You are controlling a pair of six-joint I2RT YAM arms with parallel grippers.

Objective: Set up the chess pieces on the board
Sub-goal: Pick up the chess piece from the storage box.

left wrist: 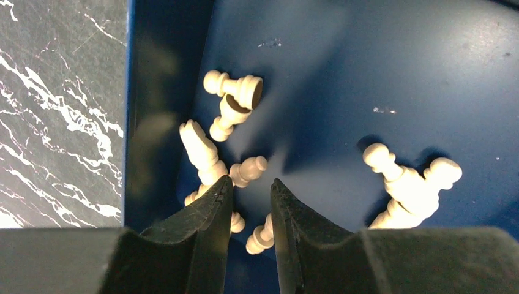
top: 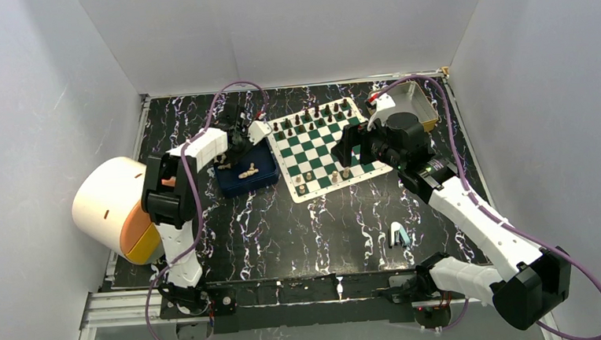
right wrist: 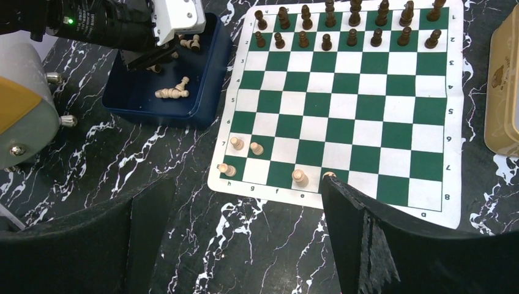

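Several cream chess pieces [left wrist: 235, 92] lie tipped over in the blue tray [left wrist: 379, 73]. My left gripper [left wrist: 251, 182] hangs low in the tray with its jaws a narrow gap apart. One piece [left wrist: 260, 237] lies beneath that gap against the right finger, not clamped. From above, the left gripper [top: 237, 146] is over the tray [top: 243, 181], left of the board [top: 324, 149]. Several cream pieces [right wrist: 236, 143] stand on the board's [right wrist: 361, 122] near rows; dark pieces [right wrist: 327, 41] fill the far two rows. My right gripper [right wrist: 240, 184] is wide open and empty over the table at the board's near edge.
A yellow-rimmed tin [top: 419, 103] sits just right of the board's far corner. A large cream and orange cylinder [top: 114, 205] stands by the left wall. A small white and teal object [top: 397, 235] lies on the marbled table near the right arm. Grey walls enclose three sides.
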